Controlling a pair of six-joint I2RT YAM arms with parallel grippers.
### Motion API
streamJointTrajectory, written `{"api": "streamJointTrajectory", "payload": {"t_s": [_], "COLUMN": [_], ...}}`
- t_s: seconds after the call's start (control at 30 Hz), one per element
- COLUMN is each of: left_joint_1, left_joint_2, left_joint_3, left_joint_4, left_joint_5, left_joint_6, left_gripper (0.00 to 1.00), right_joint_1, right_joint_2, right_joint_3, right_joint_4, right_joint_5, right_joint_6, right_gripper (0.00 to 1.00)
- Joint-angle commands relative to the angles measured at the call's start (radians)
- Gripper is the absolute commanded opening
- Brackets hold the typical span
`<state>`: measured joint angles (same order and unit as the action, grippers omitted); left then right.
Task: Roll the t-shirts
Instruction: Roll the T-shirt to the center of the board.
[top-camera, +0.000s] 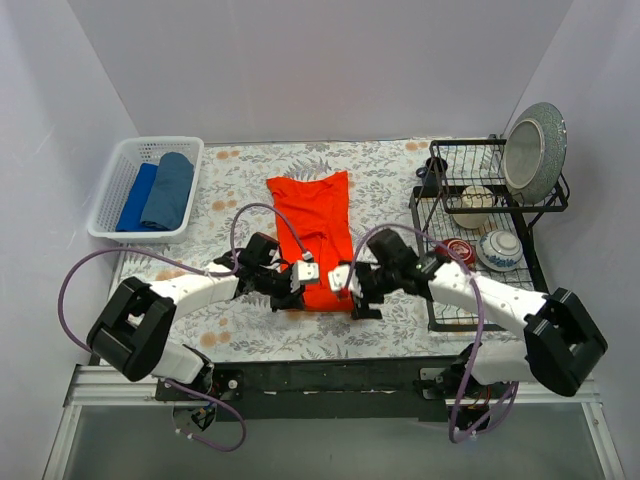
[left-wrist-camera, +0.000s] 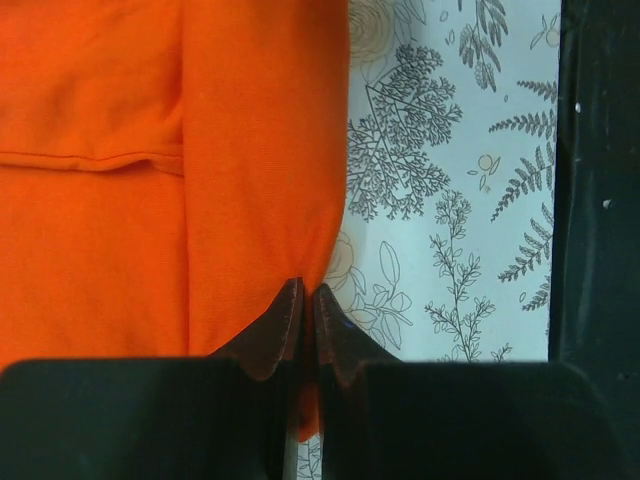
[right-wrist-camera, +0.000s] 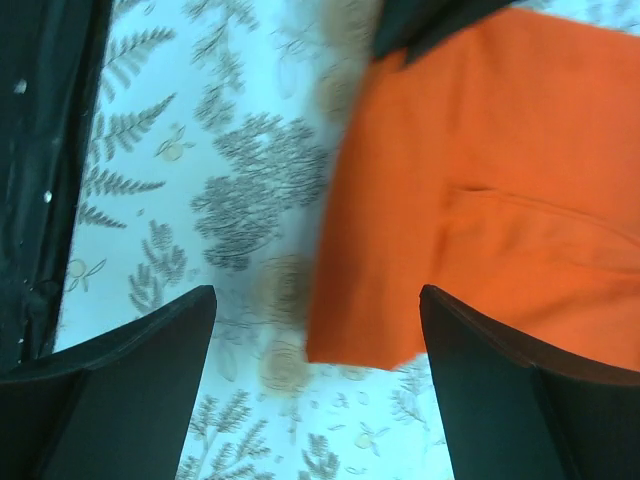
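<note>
A: State of left claw (left-wrist-camera: 307, 300)?

B: Clenched. Tips together on the edge of the orange t-shirt (top-camera: 312, 225) at its near end, with a tongue of cloth pinched between them. Judged as the anchor for continuing the roll.

A: State of right claw (right-wrist-camera: 315, 297)?

B: Spread wide, grasping nothing. Placed over the other near corner, with that corner flat on the counter (top-camera: 240, 335) between the jaws and touching neither. Judged as lined up for a matching pinch, not yet made.

A: Reason for one claw at each near corner?

B: Probably an even lift of the near hem. With one corner only, risk of a skewed, cone-shaped roll.

A: Position of the orange t-shirt?

B: Flat on the counter, midway between the two arms, near end at the claws, far end toward the back. At least one side panel folded over onto the body, presumably for a narrow strip and a roll of even width. One turn rolled so far.

A: Beyond it?

B: At far left, white basket (top-camera: 108, 200) with royal blue t-shirt (top-camera: 135, 200) and dusty blue t-shirt (top-camera: 168, 190) side by side inside, both as compact bundles. Likely the place for finished rolls. At far right, dish rack (top-camera: 425, 215) with crockery, apart from the shirt and of no use in this step.
</note>
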<state>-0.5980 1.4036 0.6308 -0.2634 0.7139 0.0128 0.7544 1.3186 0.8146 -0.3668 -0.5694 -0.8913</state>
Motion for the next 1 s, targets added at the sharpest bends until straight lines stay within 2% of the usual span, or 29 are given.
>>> {"api": "streamJointTrajectory", "payload": {"t_s": [0.0,0.1,0.5,0.73,0.77,0.87,0.9,0.97], "left_joint_1": [0.069,0.087,0.13,0.165,0.168,0.176,0.178,0.188], "left_joint_2": [0.037,0.054,0.112,0.123,0.123,0.126,0.126,0.121], "left_joint_3": [0.075,0.101,0.147,0.164,0.164,0.167,0.168,0.175], "left_joint_4": [-0.066,-0.089,-0.106,-0.126,-0.128,-0.135,-0.138,-0.152], "left_joint_5": [0.13,0.159,0.214,0.229,0.231,0.233,0.229,0.231], "left_joint_6": [-0.034,-0.019,-0.056,-0.062,-0.062,-0.063,-0.062,-0.065], "left_gripper": [0.0,0.0,0.0,0.0,0.0,0.0,0.0,0.0], "right_joint_1": [0.1,0.149,0.177,0.177,0.177,0.175,0.172,0.165], "right_joint_2": [-0.088,-0.061,0.085,0.119,0.126,0.165,0.178,0.205], "right_joint_3": [-0.136,-0.154,-0.176,-0.181,-0.177,-0.151,-0.143,-0.102], "right_joint_4": [0.319,0.356,0.482,0.517,0.517,0.508,0.502,0.43], "right_joint_5": [0.203,0.25,0.272,0.305,0.313,0.341,0.344,0.315], "right_joint_6": [-0.04,-0.011,0.025,0.032,0.035,0.051,0.055,0.055], "right_gripper": [0.9,0.9,0.85,0.82,0.79,0.62,0.49,0.34]}}
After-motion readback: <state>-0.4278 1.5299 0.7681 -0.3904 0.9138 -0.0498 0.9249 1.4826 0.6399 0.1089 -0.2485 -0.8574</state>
